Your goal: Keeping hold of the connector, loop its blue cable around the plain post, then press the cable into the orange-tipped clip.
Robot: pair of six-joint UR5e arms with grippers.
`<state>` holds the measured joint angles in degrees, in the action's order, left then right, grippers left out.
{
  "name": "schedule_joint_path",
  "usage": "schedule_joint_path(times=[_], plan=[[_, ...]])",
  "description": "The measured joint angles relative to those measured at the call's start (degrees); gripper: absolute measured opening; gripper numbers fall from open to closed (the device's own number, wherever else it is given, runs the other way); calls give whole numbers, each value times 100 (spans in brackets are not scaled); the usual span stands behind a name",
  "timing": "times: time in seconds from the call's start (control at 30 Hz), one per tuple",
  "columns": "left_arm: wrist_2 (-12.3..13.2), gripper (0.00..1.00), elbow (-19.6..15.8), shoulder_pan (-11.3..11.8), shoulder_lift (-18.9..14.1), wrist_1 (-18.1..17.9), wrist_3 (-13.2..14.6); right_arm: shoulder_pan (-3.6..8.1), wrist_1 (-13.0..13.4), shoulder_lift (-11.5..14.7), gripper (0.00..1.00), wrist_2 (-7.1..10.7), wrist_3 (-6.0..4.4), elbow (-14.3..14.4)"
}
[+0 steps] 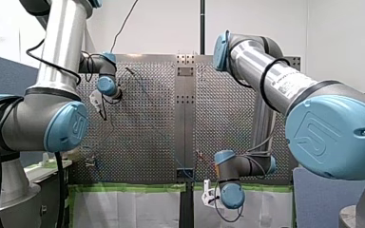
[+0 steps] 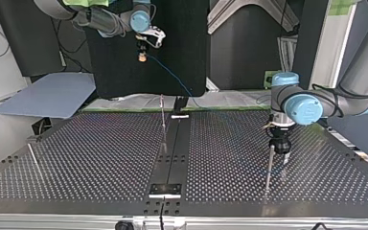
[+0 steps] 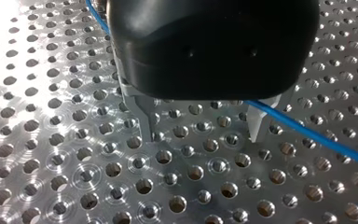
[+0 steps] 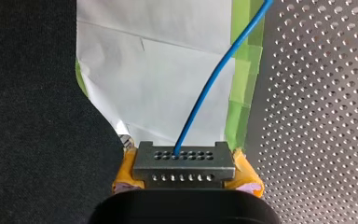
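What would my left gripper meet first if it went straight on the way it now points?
Most likely the perforated table: the left gripper points its open fingers down at it with nothing between. The blue cable passes by one finger and might brush it first; depth is unclear.

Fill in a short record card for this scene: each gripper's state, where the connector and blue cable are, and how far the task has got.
right gripper: shut on the connector, yellow pads showing
connector: grey, held off the table's edge, over white paper
blue cable: leaves the connector and runs free towards the perforated table
left gripper: open, holding nothing, close above the table
task stage: cable not yet looped round a post or pressed into a clip
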<state>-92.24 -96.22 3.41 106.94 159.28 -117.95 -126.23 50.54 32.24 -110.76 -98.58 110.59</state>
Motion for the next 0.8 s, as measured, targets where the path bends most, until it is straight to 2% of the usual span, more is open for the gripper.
schedule_joint_path(times=[0.17, 0.37, 0.5, 0.8], plan=[[0, 97, 1, 0, -1, 3, 0, 43, -26, 276, 13, 63, 18, 26], [-3, 97, 2, -2, -1, 5, 0, 51, 94, 603, 13, 148, 74, 38], [-7, 97, 1, -1, 0, 1, 0, 58, 296, 861, 13, 202, 136, 176], [-8, 97, 1, 0, 0, 2, 0, 98, 763, 1341, 13, 336, 155, 499]])
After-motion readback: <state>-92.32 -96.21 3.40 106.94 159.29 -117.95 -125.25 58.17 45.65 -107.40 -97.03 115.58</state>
